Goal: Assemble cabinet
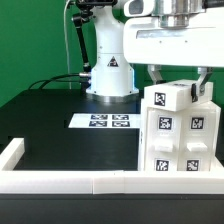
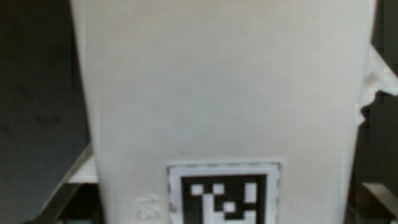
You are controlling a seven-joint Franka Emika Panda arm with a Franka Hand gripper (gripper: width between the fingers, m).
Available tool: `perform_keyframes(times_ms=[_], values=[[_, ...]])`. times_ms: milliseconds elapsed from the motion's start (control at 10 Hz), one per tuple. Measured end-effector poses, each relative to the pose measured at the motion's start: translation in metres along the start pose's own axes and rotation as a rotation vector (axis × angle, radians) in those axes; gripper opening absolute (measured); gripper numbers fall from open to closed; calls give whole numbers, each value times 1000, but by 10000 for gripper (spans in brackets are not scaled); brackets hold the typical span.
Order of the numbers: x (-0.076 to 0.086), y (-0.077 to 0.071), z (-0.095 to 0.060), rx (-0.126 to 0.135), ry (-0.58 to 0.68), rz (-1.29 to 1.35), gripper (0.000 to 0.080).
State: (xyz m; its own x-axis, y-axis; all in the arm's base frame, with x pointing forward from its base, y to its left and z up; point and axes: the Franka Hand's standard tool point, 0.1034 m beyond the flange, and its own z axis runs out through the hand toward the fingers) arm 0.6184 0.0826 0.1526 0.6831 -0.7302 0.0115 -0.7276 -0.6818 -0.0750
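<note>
Cabinet [image 1: 177, 130] upright on black bench [image 1: 60, 125], near white front rail [image 1: 70, 181]; fingers [image 1: 207, 90] clamped around top panel. Risk: tilting or slipping sideways if grip loosens, toppling stacked panels.

A long white panel of the cabinet [image 2: 214, 100] fills most of the wrist view, lying flat and blurred from closeness. One square black-and-white tag [image 2: 226, 192] sits low on its face, cut off by the frame edge. Dark counter [image 2: 36, 90] shows beside it. A pale shape at the far edge may be one of the jaws.
</note>
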Motion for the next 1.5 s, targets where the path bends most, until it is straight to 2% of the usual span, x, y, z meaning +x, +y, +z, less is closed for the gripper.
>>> perform_keyframes(times_ms=[200,400,900,1300,1500], values=[[1,1,0,6,-6,152,561],[0,3,0,31,-13,395,561],[0,3,1,38,-38,843,561],[1,1,-1,51,-71,1024,561],[1,1,-2,53,-78,1009,561]])
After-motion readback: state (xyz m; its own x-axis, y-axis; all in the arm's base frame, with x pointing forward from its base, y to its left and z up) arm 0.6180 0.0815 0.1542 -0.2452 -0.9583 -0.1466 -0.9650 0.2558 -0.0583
